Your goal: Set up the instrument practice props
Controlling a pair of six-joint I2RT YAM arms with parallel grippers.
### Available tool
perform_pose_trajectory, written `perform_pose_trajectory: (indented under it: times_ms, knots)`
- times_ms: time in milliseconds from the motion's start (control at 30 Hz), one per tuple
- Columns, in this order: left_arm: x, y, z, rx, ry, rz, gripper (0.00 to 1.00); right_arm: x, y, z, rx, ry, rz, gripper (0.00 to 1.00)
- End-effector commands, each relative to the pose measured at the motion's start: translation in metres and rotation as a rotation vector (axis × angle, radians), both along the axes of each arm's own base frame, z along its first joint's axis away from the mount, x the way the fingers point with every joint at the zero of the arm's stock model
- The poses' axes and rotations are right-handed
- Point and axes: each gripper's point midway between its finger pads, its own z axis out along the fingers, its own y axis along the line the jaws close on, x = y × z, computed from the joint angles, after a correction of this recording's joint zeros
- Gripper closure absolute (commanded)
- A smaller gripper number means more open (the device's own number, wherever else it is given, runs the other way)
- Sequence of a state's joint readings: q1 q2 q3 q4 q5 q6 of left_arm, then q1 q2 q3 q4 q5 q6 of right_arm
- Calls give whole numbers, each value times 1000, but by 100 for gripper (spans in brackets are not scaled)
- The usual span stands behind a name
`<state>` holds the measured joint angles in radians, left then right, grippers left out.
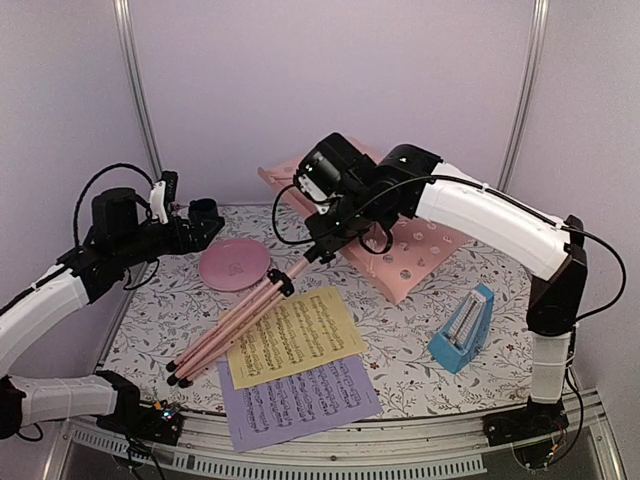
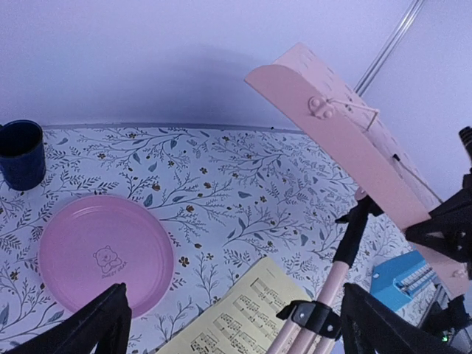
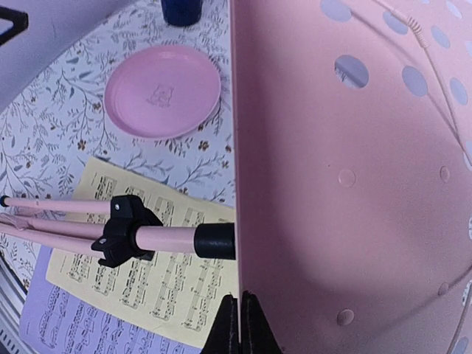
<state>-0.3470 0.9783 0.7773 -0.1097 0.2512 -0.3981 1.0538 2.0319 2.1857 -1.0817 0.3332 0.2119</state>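
- Two arms on screen from my end, and only one of them has hold of anything.
- On the wrist cam my right gripper (image 3: 237, 310) has its fingers pinched together right where the thin edge of the desk (image 1: 415, 250) runs down into them. I read that as clenched on the music stand (image 1: 240, 320).
- My left gripper (image 2: 234, 295) is spread wide with nothing between the fingers. It hangs over the far-left part of the table (image 1: 400, 365), looking down at the plate (image 1: 235, 265).
- The stand's long axis runs diagonally. Its folded legs are bunched together with the feet pointing at the near-left corner, and the pole climbs from there toward the far right.
- The desk end is raised and tilted, perforated face up in the top view. I can't tell whether its low corner touches the table.
- The legs run along the left edge of the yellow sheet (image 1: 295, 335), and the pole passes over that sheet's far-left corner.
- The yellow sheet lies flat in the middle, long side roughly left to right and slightly rotated. Its near edge overlaps the lavender sheet (image 1: 300, 400), which sits nearer the arm bases.
- The metronome (image 1: 463, 328) is on the right, well apart from the sheets, with its narrow top pointing toward the far right.
- The plate is just left of the pole, and the dark blue cup (image 2: 21, 153) sits behind it by the back wall.
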Motion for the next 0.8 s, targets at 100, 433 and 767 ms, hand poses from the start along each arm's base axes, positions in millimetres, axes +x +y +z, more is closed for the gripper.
perform_pose_trajectory:
  times_ms: [100, 433, 767]
  knots:
    - [-11, 0, 46, -45, -93, -13, 1, 23, -34, 205, 225, -593, -88, 100]
    - [-30, -17, 69, -100, -182, -148, 1, -12, -62, 319, 294, -959, -38, 100]
    - [-38, -23, 83, -110, -244, -200, 1, -54, -91, 406, 385, -1243, -43, 100]
